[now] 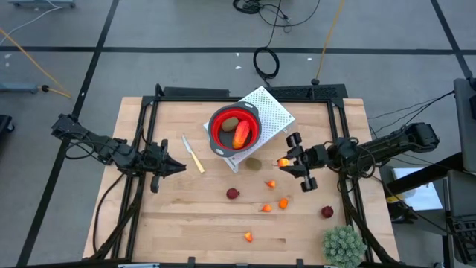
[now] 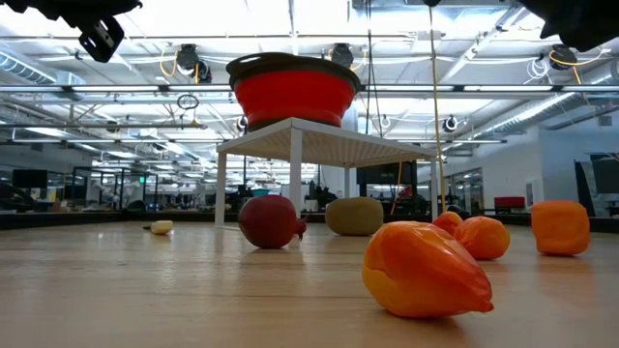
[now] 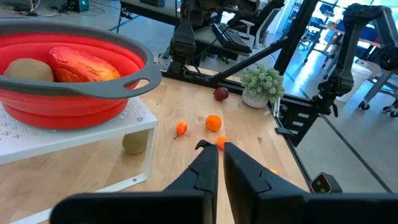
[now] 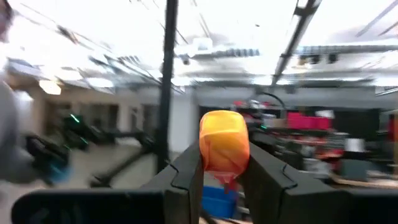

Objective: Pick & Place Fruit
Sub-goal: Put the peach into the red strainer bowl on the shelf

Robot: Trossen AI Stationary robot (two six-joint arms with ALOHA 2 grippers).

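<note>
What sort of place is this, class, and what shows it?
Probably a robotics lab in a large open workspace: two robot arms at a wooden table, cables across the floor, and exposed ceiling lights over distant workstations.

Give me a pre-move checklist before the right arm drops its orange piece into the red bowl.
1. Grip: right gripper shut on small orange toy fruit piece: ok.
2. Position: gripper beside the red collapsible bowl, not above it: not ok.
3. Bowl seated on white perforated stand: ok.
4. Room in bowl beside olive-brown oval and orange-red piece: ok.
5. Left gripper shut, away from bowl: ok.
6. Cream-handled knife outside the path: ok.
</note>
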